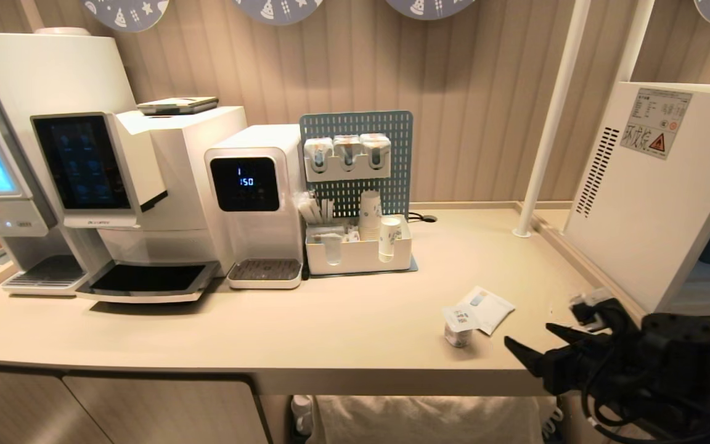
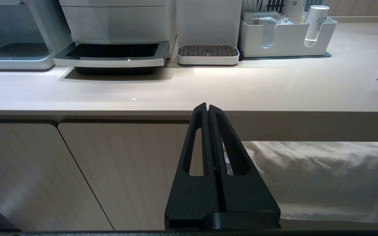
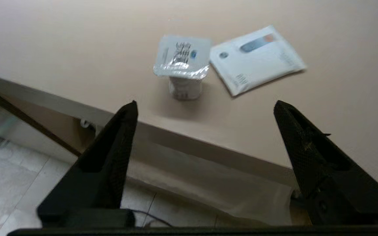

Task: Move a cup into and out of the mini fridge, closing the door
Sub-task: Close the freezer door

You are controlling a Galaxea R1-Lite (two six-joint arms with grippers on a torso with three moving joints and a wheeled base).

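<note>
Beige bench [image 1: 342, 327], cup [image 1: 461, 325] standing upright near its front edge, right of centre, foil lid on top, a flat white sachet [image 1: 485, 308] touching or just behind it. Fridge [image 1: 657, 197] sits at the right end of the bench; only its white side panel with vents and a warning label shows, so door state can't be told from here. Right gripper [image 1: 537, 348] is off the front edge of the bench, right of the cup and apart from it, jaws wide and empty. Left gripper [image 2: 207, 109] is parked below the bench edge, jaws together, idle. Step in hand, my read: withdrawing the empty right arm after setting the cup down. Next move is the right arm back away from the bench, jaws closing empty, the cup left where it stands.
</note>
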